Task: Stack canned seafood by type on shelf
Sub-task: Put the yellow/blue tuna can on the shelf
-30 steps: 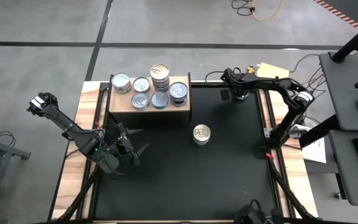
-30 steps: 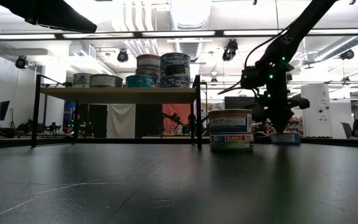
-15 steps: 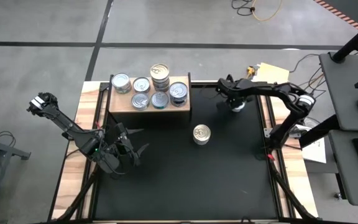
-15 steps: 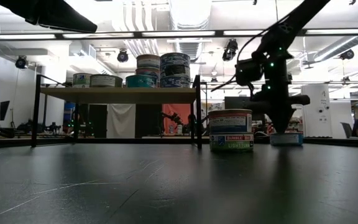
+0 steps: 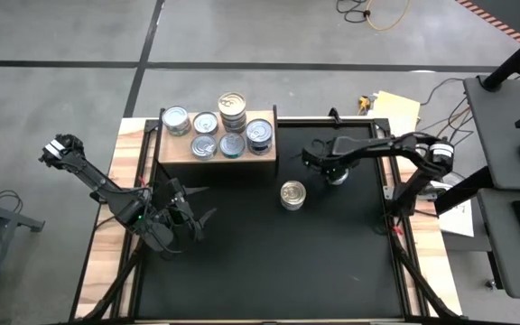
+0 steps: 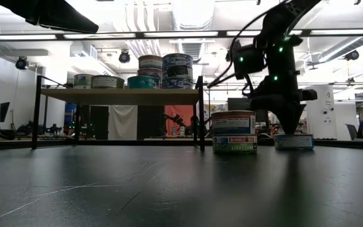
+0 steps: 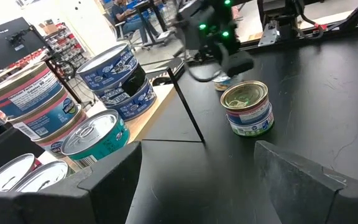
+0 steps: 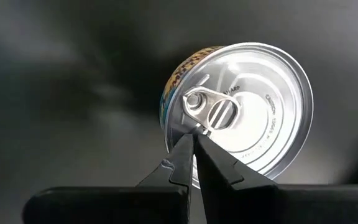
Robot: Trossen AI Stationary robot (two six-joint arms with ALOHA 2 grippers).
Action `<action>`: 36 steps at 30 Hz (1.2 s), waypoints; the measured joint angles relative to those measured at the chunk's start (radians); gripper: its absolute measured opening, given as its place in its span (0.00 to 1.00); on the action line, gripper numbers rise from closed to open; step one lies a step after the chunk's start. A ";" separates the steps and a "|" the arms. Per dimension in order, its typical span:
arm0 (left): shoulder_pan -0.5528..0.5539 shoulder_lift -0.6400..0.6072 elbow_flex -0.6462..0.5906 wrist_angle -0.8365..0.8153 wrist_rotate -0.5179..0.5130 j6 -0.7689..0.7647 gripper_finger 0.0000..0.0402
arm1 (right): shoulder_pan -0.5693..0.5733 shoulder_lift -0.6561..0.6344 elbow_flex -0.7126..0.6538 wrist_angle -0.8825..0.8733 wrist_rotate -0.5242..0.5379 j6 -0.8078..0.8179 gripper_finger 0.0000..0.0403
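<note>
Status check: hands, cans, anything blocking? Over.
Right hand shut, tips on lid of silver-top can, on table right of shelf. Left hand open, waiting table left. Two-can stack close by, may crowd path.

1. The shelf (image 5: 217, 153), a light-brown wooden stand, is set at the table's far left side.
2. Seafood cans (image 5: 215, 134) are packed on its top, with one gold-topped stack (image 5: 232, 110) built higher.
3. A two-can gold-topped stack (image 5: 292, 195) is stood upright mid-table.
4. A silver-topped can (image 8: 241, 112) with a pull tab is seen just right of it.
</note>
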 joint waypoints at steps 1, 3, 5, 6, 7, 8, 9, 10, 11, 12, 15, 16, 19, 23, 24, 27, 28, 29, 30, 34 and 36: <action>0.000 0.000 0.000 0.000 0.000 0.000 0.74 | 0.025 -0.004 0.000 -0.001 -0.009 0.010 0.03; 0.000 0.000 0.000 0.000 0.000 0.000 0.74 | 0.071 -0.013 0.000 -0.006 -0.028 0.041 0.03; 0.000 0.000 0.000 0.000 0.000 -0.003 0.74 | 0.118 -0.019 0.000 -0.021 -0.032 0.067 0.03; 0.000 0.000 0.000 0.000 0.000 -0.005 0.74 | 0.141 -0.022 0.000 -0.028 -0.037 0.081 0.03; 0.000 0.000 0.000 0.000 0.000 -0.007 0.74 | 0.164 -0.026 0.000 -0.029 -0.049 0.091 0.03; 0.000 0.000 0.000 0.000 0.000 -0.007 0.74 | 0.189 -0.030 0.000 -0.027 -0.064 0.103 0.03; 0.000 0.000 0.000 0.000 0.000 -0.007 0.74 | 0.212 -0.033 0.000 -0.026 -0.076 0.111 0.03; 0.000 0.000 0.000 0.001 0.000 -0.007 0.74 | 0.238 -0.035 0.000 -0.024 -0.092 0.122 0.03; 0.000 0.000 0.000 0.000 0.000 -0.007 0.74 | 0.262 -0.038 0.000 -0.019 -0.105 0.138 0.03; 0.000 0.000 0.000 0.000 0.000 -0.007 0.74 | 0.287 -0.040 0.000 -0.014 -0.113 0.155 0.03; 0.000 0.000 0.000 0.001 0.000 -0.007 0.74 | 0.353 -0.046 0.000 -0.013 -0.141 0.191 0.03; 0.000 0.000 0.000 0.003 0.000 -0.007 0.74 | 0.371 -0.048 0.001 -0.012 -0.137 0.202 0.03; 0.000 0.000 0.000 0.010 0.000 -0.007 0.74 | 0.409 -0.062 0.015 -0.013 -0.069 0.253 0.03; 0.000 0.000 0.000 0.013 0.000 -0.005 0.74 | 0.416 -0.085 0.024 -0.013 0.136 0.283 0.03; 0.000 0.000 0.000 0.019 0.000 -0.004 0.74 | 0.411 -0.085 0.021 -0.014 0.208 0.292 0.03; 0.000 0.000 0.000 0.032 0.001 -0.005 0.74 | 0.394 -0.084 0.003 -0.033 0.313 0.301 0.03; 0.000 0.000 0.000 0.034 0.001 -0.007 0.74 | 0.387 -0.084 -0.008 -0.032 0.319 0.301 0.03; 0.000 0.000 0.000 0.038 0.001 -0.008 0.74 | 0.383 -0.083 -0.022 -0.029 0.324 0.305 0.03; 0.000 0.000 0.000 0.040 0.001 -0.010 0.74 | 0.380 -0.083 -0.040 -0.025 0.330 0.317 0.03; 0.000 0.000 -0.001 0.041 0.007 -0.025 0.74 | 0.377 -0.082 -0.128 0.001 0.329 0.375 0.03; 0.000 0.002 -0.001 0.041 0.007 -0.026 0.74 | 0.378 -0.082 -0.165 0.017 0.277 0.394 0.03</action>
